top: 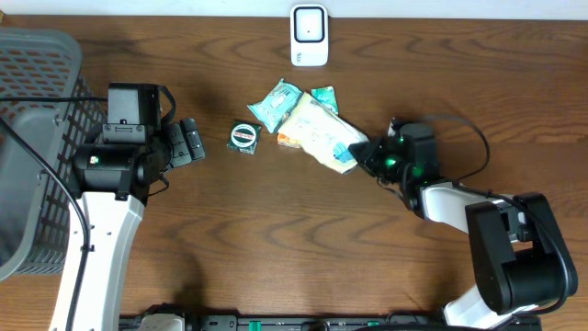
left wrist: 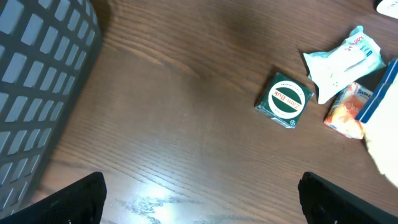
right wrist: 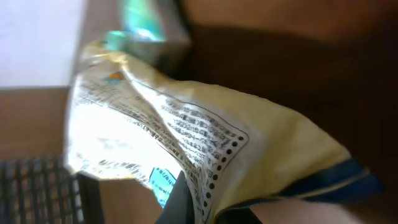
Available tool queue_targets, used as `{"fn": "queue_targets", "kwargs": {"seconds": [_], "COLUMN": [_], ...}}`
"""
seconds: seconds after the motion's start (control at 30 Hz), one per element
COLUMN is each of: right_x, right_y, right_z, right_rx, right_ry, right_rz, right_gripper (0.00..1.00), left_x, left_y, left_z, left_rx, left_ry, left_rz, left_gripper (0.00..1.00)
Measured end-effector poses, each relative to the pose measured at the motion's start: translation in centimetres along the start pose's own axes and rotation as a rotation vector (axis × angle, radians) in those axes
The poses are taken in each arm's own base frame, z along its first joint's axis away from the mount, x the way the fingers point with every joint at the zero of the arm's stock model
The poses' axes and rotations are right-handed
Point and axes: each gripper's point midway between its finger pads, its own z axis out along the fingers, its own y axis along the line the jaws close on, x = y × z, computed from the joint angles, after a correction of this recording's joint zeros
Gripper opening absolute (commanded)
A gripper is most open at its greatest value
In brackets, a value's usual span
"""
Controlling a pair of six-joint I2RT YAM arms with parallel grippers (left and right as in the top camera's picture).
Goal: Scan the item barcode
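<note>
— Overhead view first: where is the item, and who has it?

— The cream packet (top: 322, 138) lies in the small heap of goods at the middle of the counter (top: 276, 239), a little toward the far edge. It rests partly on an orange pack (top: 287, 140), beside a teal wipes pack (top: 274, 103). The right jaws are closed tight on the end nearest the right arm. In the right wrist view the crinkled film (right wrist: 186, 137) is pinched at the bottom of the picture, fine print facing the lens.

— And the left side?

— The left jaws stand wide apart and hold nothing. They hover toward the left edge of the counter, beside the grey basket (top: 37, 138), with a small square green box (top: 243, 137) between them and the heap.

— So which step is this?

— I'd say the grasp is made and the lift is not yet begun; the packet looks to be resting on the heap.

— And next?

— Raise the packet clear of its neighbours, carry it to the white scanner (top: 310, 35) at the middle of the far edge, and turn the barcode toward it. I can't find the barcode in any view, so some rotating may be needed. Held by one end, thin film may sag.
</note>
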Motion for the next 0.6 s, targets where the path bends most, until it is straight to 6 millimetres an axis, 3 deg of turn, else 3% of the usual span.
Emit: {"fn": "queue_targets", "kwargs": {"seconds": [0.07, 0.17, 0.3, 0.33, 0.43, 0.5, 0.6], "right_x": [-0.9, -3.0, -5.4, -5.3, -3.8, -3.0, -2.4], "right_y": [0.9, 4.0, 11.7, 14.5, 19.8, 21.0, 21.0], "right_z": [-0.4, -2.2, -6.8, -8.8, -13.2, -14.4, -14.5], "right_rx": [-0.046, -0.166, -0.404, -0.496, -0.691, -0.747, -0.765], "right_ry": [-0.022, -0.094, -0.249, -0.299, -0.372, -0.381, -0.348], "right_rz": [-0.069, -0.227, -0.528, -0.638, -0.875, -0.937, -0.95], "right_gripper": [0.01, 0.01, 0.01, 0.01, 0.01, 0.01, 0.01], "left_x": [0.0, 0.0, 0.0, 0.0, 0.0, 0.0, 0.0], "left_y": [0.0, 0.0, 0.0, 0.0, 0.0, 0.0, 0.0], "left_z": [0.0, 0.0, 0.0, 0.0, 0.0, 0.0, 0.0], "left_rx": [0.0, 0.0, 0.0, 0.0, 0.0, 0.0, 0.0], "left_ry": [0.0, 0.0, 0.0, 0.0, 0.0, 0.0, 0.0], "left_rz": [0.0, 0.0, 0.0, 0.0, 0.0, 0.0, 0.0], "left_gripper": [0.98, 0.98, 0.98, 0.98, 0.98, 0.98, 0.98]}}
